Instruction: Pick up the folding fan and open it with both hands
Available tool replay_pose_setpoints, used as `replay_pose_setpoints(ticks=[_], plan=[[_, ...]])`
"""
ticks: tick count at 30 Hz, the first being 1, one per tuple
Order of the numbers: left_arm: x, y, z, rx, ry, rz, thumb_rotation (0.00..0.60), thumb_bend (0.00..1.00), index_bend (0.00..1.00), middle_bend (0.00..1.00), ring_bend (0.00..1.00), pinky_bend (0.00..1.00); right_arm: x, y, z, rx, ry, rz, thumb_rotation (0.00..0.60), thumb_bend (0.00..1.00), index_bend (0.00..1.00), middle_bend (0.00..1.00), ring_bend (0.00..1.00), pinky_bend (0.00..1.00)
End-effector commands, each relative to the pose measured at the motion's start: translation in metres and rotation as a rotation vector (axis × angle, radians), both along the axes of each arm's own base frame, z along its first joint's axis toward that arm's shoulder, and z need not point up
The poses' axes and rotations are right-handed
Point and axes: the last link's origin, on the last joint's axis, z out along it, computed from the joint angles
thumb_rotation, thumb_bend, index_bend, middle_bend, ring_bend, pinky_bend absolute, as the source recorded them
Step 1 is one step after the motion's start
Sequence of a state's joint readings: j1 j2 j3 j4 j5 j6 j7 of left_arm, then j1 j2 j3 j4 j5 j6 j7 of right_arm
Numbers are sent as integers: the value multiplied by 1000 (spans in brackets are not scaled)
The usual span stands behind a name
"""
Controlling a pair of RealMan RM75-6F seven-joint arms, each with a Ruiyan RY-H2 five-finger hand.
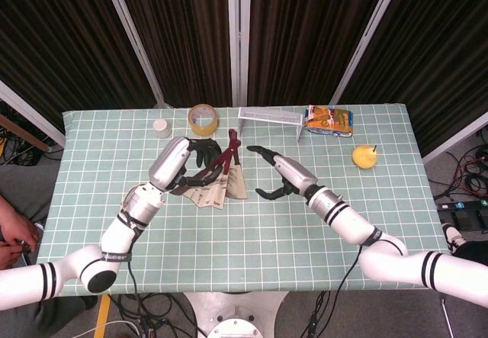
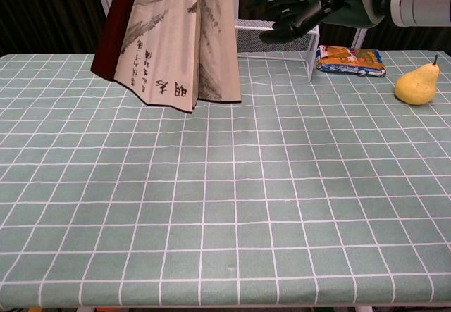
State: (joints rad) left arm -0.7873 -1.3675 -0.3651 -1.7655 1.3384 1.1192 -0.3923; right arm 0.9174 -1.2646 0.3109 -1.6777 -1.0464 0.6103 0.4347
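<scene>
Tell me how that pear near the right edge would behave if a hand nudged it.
The pear stands upright on a rounded base, so a nudge would probably topple it and let it roll in a curve. Its smooth skin looks somewhat slippery, and likely bruises under hard fingers.

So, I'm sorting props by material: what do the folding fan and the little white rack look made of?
Folding fan: likely matte paper leaf, shown by pleats and inked writing, with dark glossy outer ribs, probably lacquered wood. White rack: seemingly painted metal mesh, given its see-through fine grid and thin frame.
</scene>
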Motion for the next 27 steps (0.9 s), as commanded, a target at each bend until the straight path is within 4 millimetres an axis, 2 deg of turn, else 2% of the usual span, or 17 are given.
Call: replay_pose_setpoints(ticks=[1,9,16,19,23,25,27], plan=[[3,5,3,3,1,-1,600,398,576,672,638,675,10,3,-5,24,-12,4,600,270,21,46,0,0],[12,-1,4,6,-13,-32,600,397,576,673,638,672,23,-1,-8,34,-18,6,600,323,90,67,0,0],[15,-4,5,0,-18,-39,600,397,576,674,638,672,27,-1,-8,44,-24,-1,600,327,118,76,0,0],[16,-5,4,-9,-21,-41,600,397,577,675,638,671,28,-1,-10,49,-27,-10,600,329,204,94,0,0],[16,-5,2,-38,-37,-33,600,397,576,677,638,669,29,-1,-12,71,-27,-19,600,340,400,125,0,0],[15,-5,1,-56,-49,-28,600,397,576,677,638,668,29,-2,-12,77,-35,-30,600,379,474,146,0,0],[13,-5,1,-50,-43,-27,600,397,576,677,638,668,28,-5,-10,66,-39,-36,600,459,549,181,0,0]])
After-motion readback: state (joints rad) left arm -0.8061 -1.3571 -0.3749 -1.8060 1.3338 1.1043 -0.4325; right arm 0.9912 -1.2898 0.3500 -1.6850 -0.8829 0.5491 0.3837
